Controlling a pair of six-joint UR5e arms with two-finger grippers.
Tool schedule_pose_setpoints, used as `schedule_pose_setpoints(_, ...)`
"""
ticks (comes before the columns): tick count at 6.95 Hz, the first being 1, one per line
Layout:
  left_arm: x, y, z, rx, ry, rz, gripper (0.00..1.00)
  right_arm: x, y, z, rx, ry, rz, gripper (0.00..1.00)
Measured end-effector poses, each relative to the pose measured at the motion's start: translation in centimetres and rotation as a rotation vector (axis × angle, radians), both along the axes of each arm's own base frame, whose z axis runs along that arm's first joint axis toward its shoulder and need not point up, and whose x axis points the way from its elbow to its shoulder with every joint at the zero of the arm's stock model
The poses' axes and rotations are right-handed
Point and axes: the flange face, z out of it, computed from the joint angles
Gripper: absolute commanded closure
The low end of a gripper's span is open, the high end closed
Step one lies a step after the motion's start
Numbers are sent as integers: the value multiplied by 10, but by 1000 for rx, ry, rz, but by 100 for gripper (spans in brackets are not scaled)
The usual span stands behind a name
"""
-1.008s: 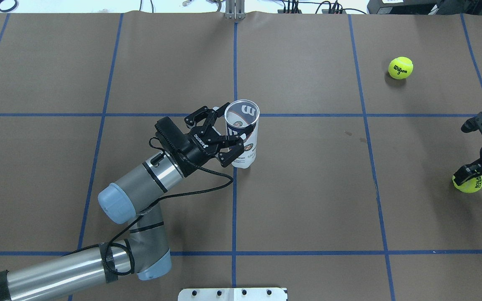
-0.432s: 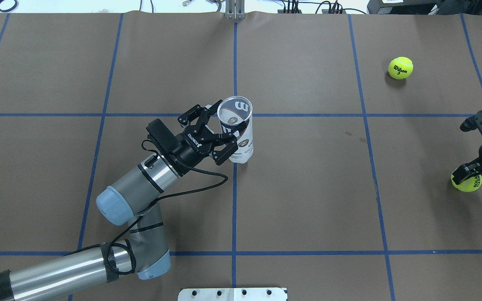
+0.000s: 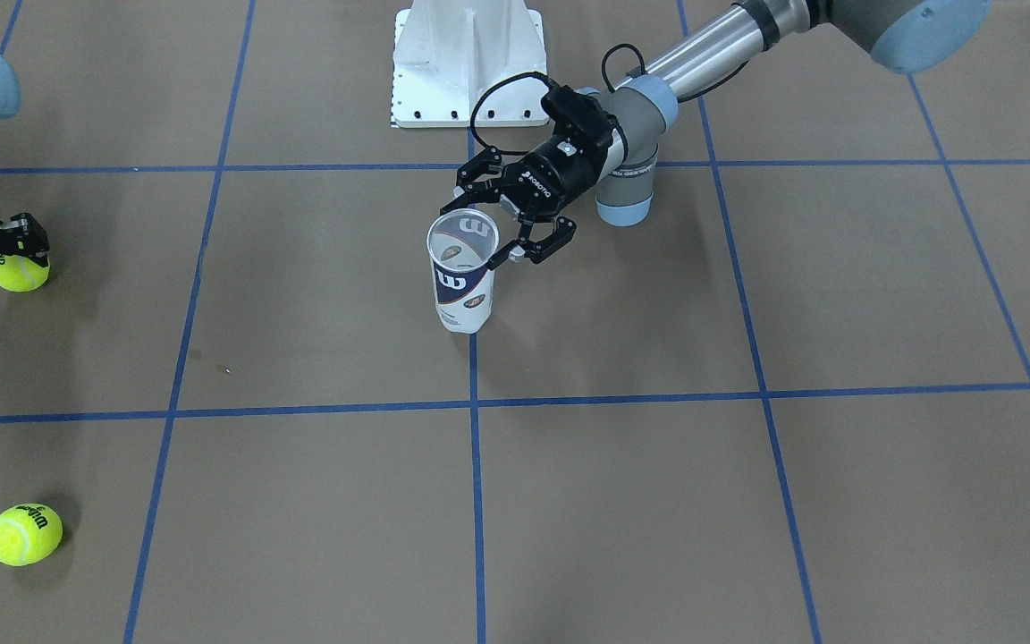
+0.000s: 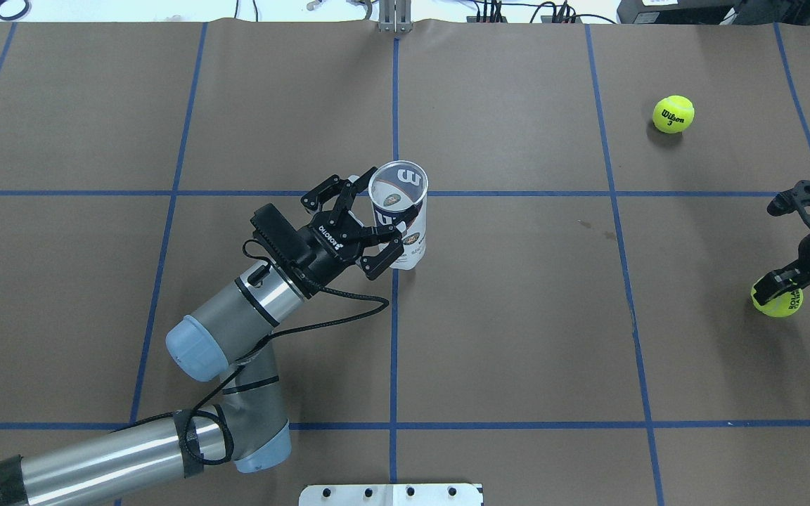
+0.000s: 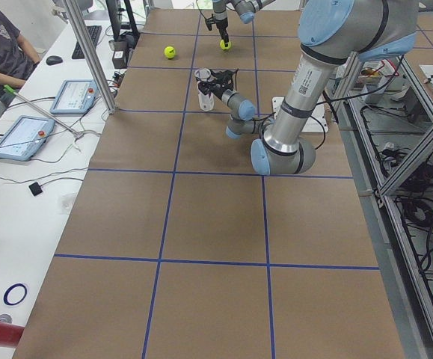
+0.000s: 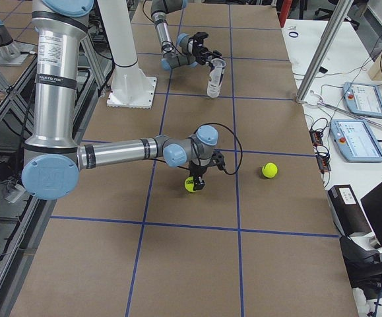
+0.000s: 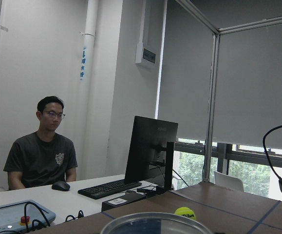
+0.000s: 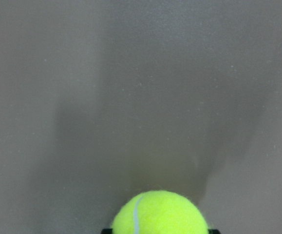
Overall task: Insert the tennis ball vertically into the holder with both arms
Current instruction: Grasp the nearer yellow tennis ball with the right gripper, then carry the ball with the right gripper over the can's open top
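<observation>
The holder (image 4: 399,211), a clear can with a navy-and-white "W" label, stands upright near the table's middle with its open mouth up; it also shows in the front view (image 3: 462,279). My left gripper (image 4: 379,223) is shut on the holder's side, one finger on each side of it (image 3: 490,229). The holder's rim (image 7: 153,222) fills the bottom of the left wrist view. My right gripper (image 4: 779,289) is shut on a tennis ball (image 4: 778,302) at the table's right edge; the ball also shows in other views (image 3: 19,270) (image 8: 160,214). I cannot tell whether this ball touches the table.
A second tennis ball (image 4: 673,113) lies loose at the far right (image 3: 23,534). The white pedestal base (image 3: 466,63) stands at the robot's edge. A metal post (image 4: 394,17) is at the far edge. An operator (image 5: 3,45) sits at a desk beyond the table.
My left gripper and the holder shifted left together, then a little back right. My right gripper with its ball drifted slightly left.
</observation>
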Motion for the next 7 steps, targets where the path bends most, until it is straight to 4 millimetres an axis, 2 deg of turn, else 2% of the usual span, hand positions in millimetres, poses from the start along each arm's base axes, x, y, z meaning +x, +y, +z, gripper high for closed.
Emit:
schedule_pose_setpoints(4,12,16,3,-15,0,13,23,-8,-11,-24,0,-26,43,82)
schedule_pose_setpoints(7,13,21,7,-18,7,15,19,-31,-36,-86,-37,-122,120,78)
